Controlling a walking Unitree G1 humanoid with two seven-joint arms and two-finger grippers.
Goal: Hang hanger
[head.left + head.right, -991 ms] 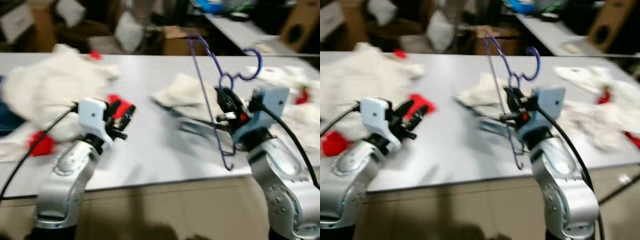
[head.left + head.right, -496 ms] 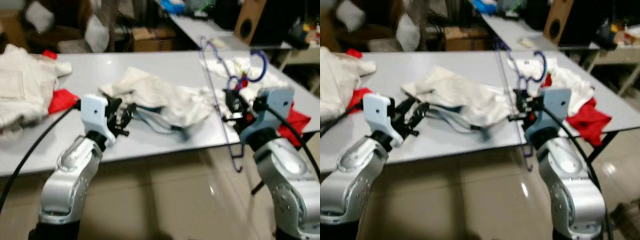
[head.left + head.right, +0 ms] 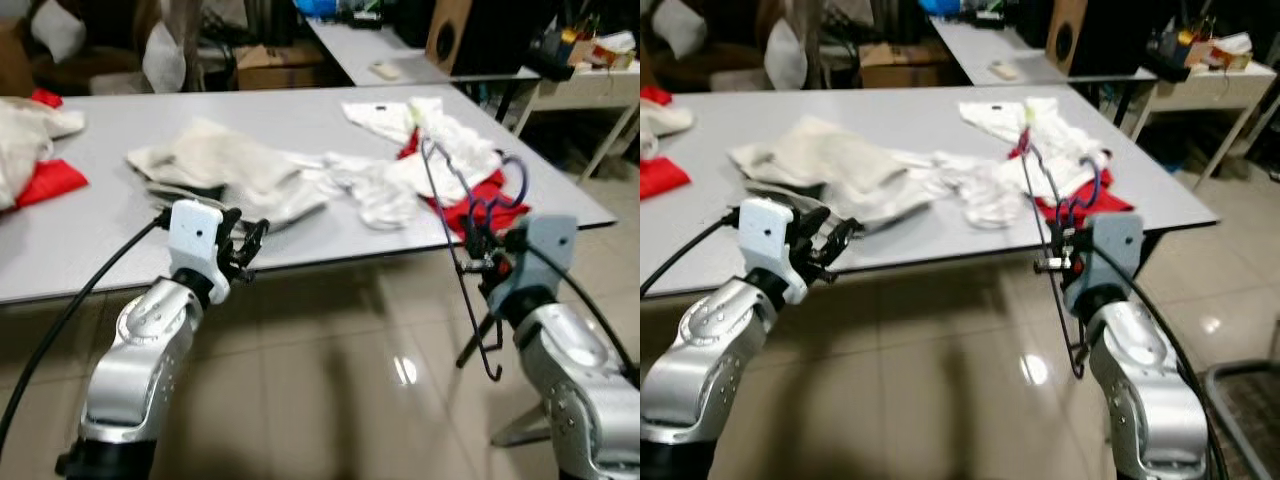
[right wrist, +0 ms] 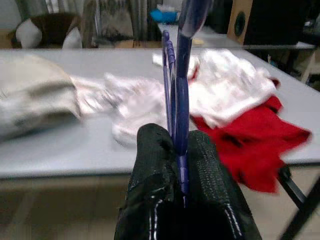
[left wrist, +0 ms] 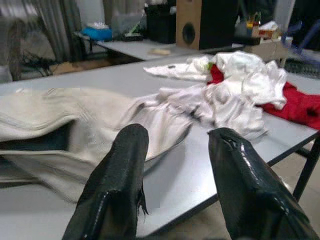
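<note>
Right jaws (image 3: 1058, 262): clamped on the blue hanger (image 3: 462, 247), off the surface's (image 3: 90, 240) edge.
Hanger axis: roughly upright, hook out to the side.
Left jaws (image 3: 243, 250): apart, empty, farther away.

The thin blue wire hanger (image 3: 450, 205) looked smooth and slightly glossy. The grey surface (image 3: 100, 240) was matt; crumpled white cloth (image 3: 380, 185) and soft red cloth (image 3: 480, 190) lay on it. The tiled beige floor (image 3: 350, 400) shone. The left tool's black fingers (image 5: 112, 195) looked glossy, like rubbery plastic.

Head views look down; wrist views share the table (image 3: 90, 260).
</note>
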